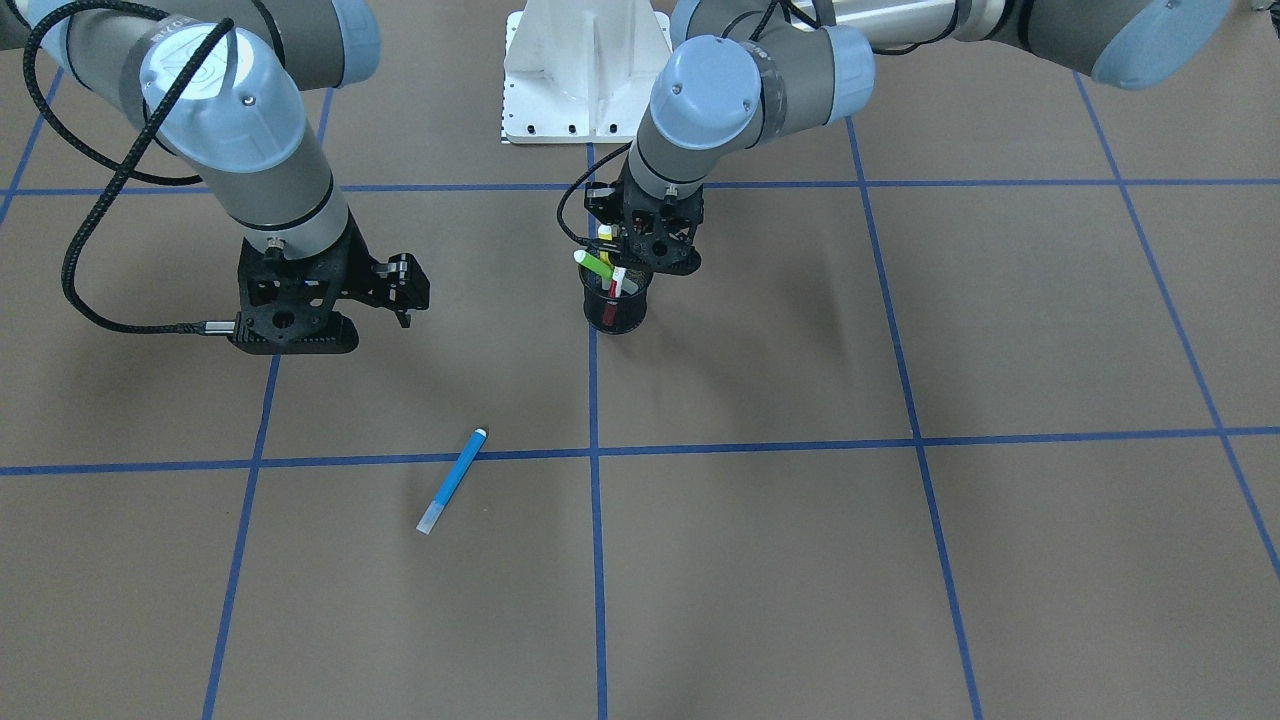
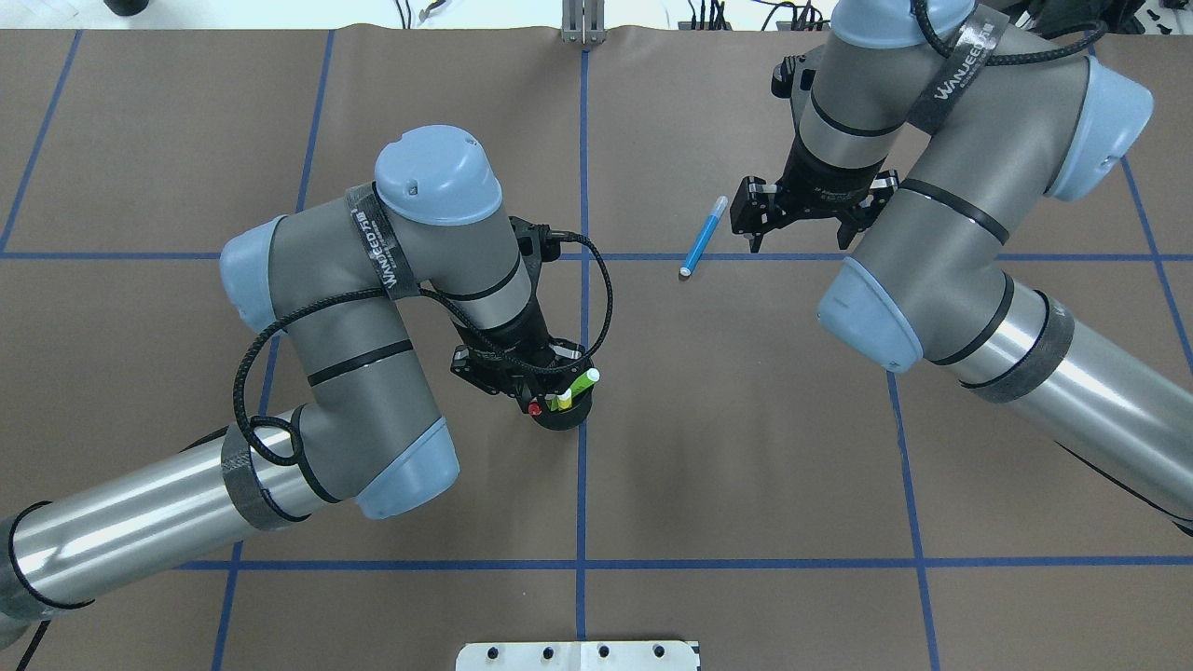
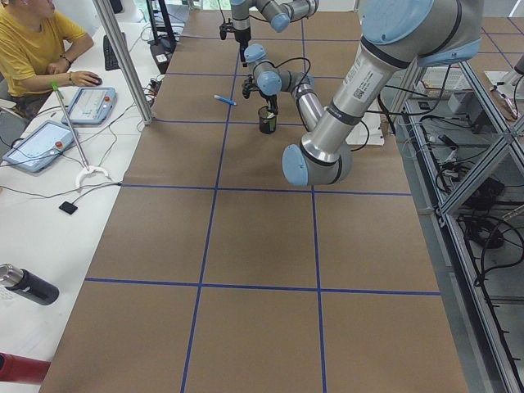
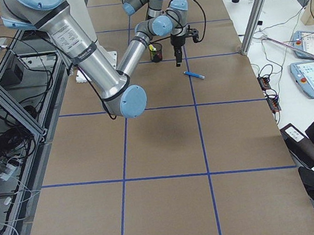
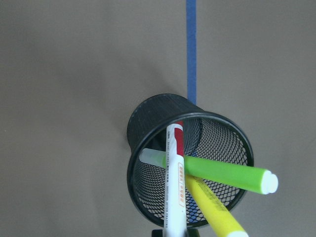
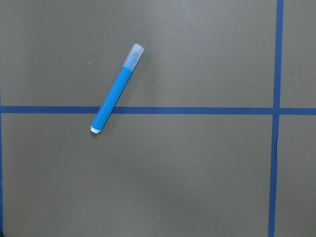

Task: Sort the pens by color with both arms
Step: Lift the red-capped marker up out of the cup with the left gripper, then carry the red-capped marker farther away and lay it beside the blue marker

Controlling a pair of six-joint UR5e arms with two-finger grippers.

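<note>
A blue pen (image 2: 704, 235) lies flat on the brown table, also in the front view (image 1: 452, 480) and the right wrist view (image 6: 117, 89). My right gripper (image 2: 800, 238) hangs open and empty just right of it, above the table. The black mesh cup (image 5: 143, 123) holds a green pen (image 5: 222, 170), a yellow pen (image 5: 212, 205) and a white pen with red ends (image 5: 175, 187). My left gripper (image 2: 550, 391) sits right over the cup (image 1: 615, 310). Its dark tips hug the white pen at the bottom edge of the left wrist view.
Blue tape lines (image 1: 595, 500) split the table into squares. The white base pedestal (image 1: 585, 70) stands at the robot's side. An operator (image 3: 33, 49) sits at a side desk with tablets, beyond the table's edge.
</note>
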